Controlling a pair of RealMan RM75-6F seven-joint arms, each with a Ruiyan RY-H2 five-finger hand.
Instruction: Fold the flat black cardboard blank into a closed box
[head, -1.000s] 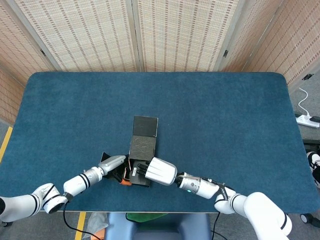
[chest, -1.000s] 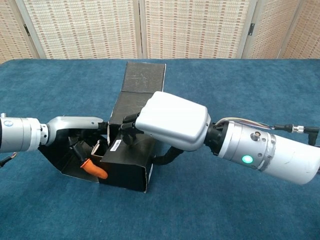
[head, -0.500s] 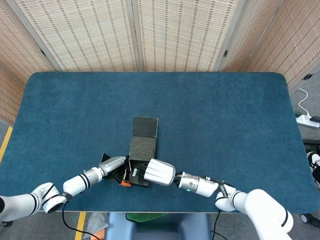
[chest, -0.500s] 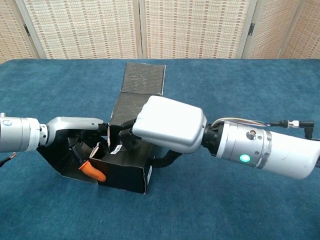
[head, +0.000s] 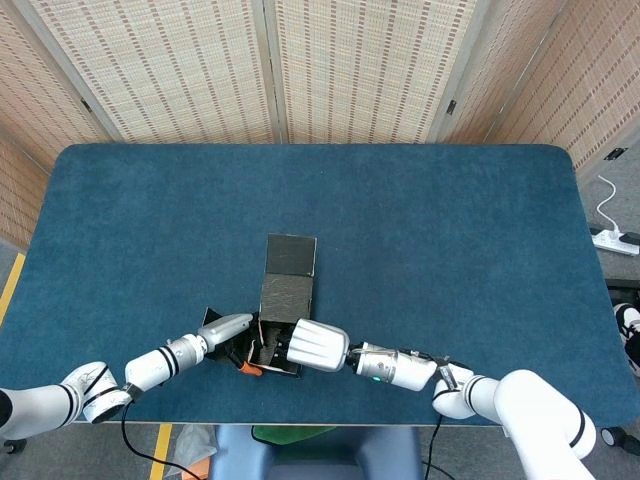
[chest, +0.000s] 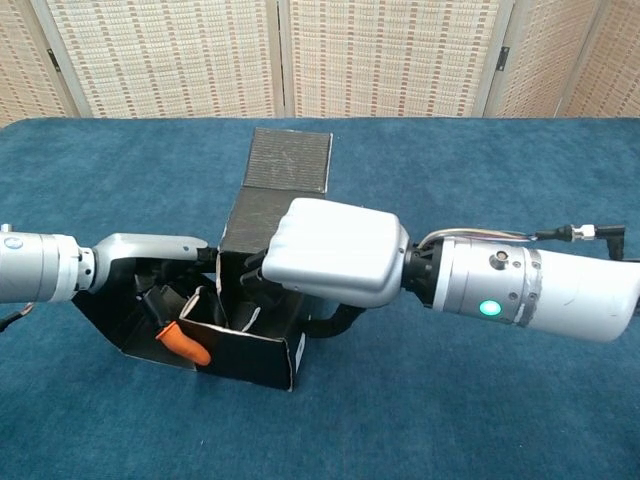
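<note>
Since the earlier frames the right hand has slid a little toward the robot's left and pushed further into the half-built box, and the small white label that showed on the inner flap is now out of sight, the flap having tipped inward. The box sits near the front edge of the blue table, directly before the robot. Its near wall stands upright, its left side panel splays open on the cloth, and the long lid panel lies flat, stretching away from the robot.

The right hand covers the box's opening from above, its fingers reaching down inside. They are hidden behind the pale shell of the hand, so I cannot tell how far they are curled or whether they pinch any card. The left hand lies at the open left side with its fingers tucked into the box, an orange fingertip resting against the near wall from outside. It seems to brace the card, but whether it pinches it is unclear.

The step in hand appears to be seating the inner flaps and squaring the walls. Next, the splayed left panel likely needs raising and holding upright, then the right hand must withdraw so the lid can fold over.
</note>
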